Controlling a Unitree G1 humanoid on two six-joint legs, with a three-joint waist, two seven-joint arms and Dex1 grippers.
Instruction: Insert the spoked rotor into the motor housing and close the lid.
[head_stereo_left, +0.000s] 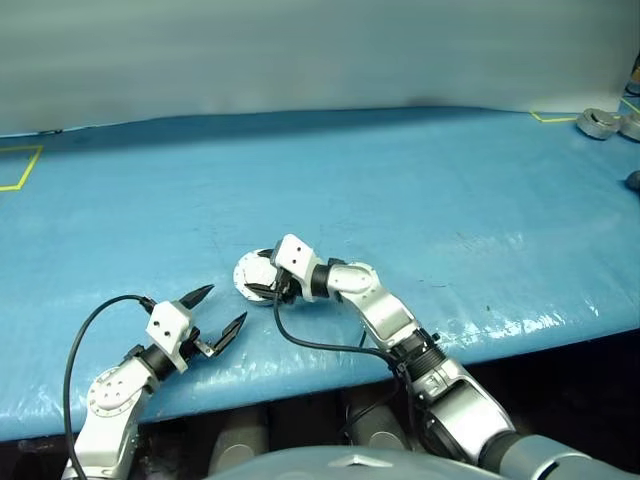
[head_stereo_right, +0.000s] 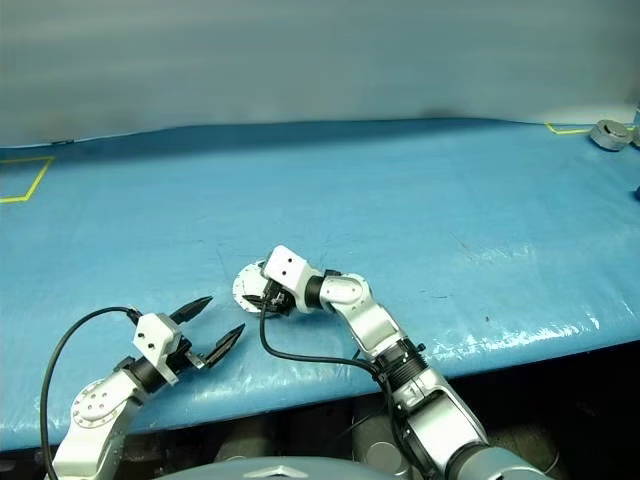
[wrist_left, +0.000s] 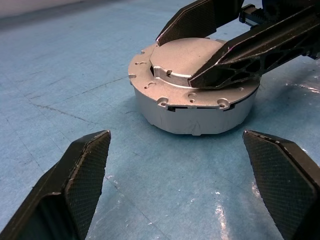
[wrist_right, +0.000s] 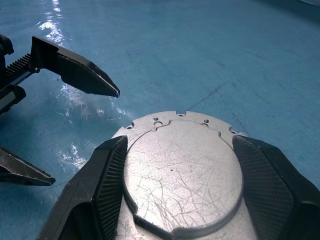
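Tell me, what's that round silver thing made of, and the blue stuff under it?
The lid on the motor housing looks like bare metal, probably aluminium: dull silver-grey, with fine scratches and small machined holes around the rim. The table cover looks like a thin plastic sheet: smooth blue, wrinkled, with shiny glare patches. The right gripper has black fingers, seemingly textured plastic or rubber.

One round silver motor housing near the tabletop's front edge, two grey round parts at its far right corner, two yellow tape outlines at its far corners, two grippers, two black fingers each.
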